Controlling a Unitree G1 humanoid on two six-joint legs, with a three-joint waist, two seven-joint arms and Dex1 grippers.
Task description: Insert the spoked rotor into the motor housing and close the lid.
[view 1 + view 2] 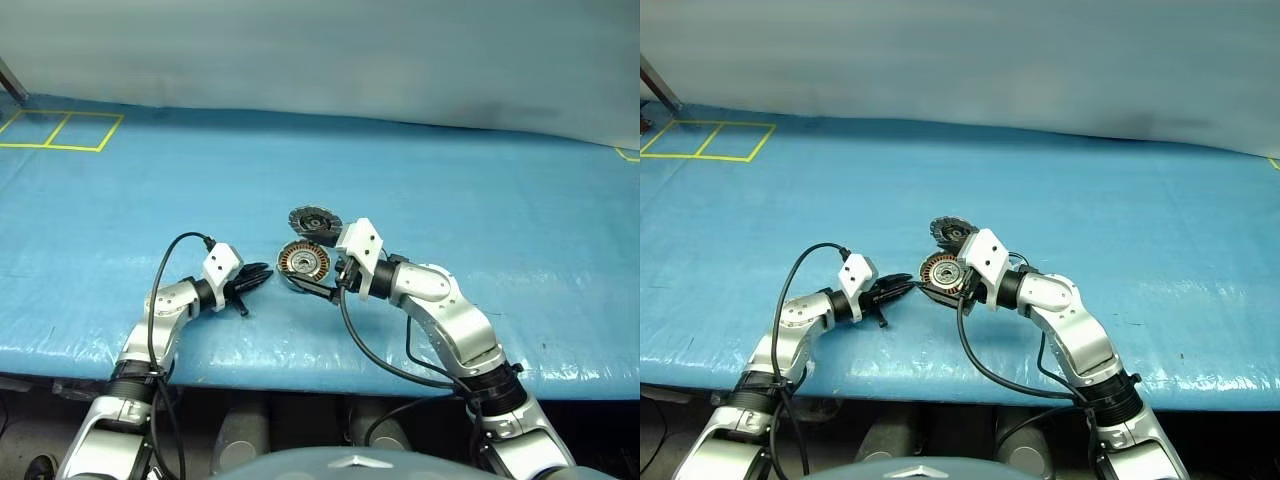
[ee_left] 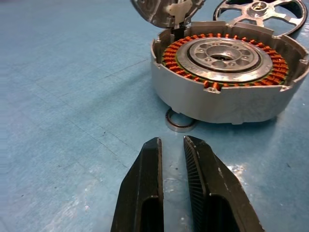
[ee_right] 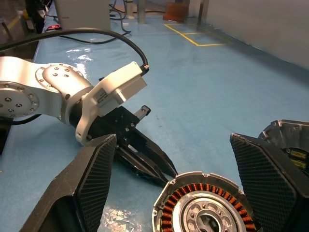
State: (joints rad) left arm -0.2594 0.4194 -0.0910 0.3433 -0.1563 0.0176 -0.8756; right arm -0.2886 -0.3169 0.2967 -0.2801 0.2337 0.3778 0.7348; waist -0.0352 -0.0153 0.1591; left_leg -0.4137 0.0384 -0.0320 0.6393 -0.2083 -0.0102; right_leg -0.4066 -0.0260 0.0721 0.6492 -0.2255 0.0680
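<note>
The motor housing, a silver cylinder with copper windings around its hub, sits on the blue table cover. The spoked rotor lies flat just beyond it in the left wrist view. The lid, a disc with a striped rim, lies right behind the housing. My right gripper is open, one wide finger on each side of the housing, with a gap showing on one side. My left gripper points at the housing from a short way off, fingers nearly together with nothing between them.
A small plain washer ring lies against the foot of the housing, between it and my left fingertips. Yellow tape squares mark the far left of the blue table cover. The table's front edge runs close below both arms.
</note>
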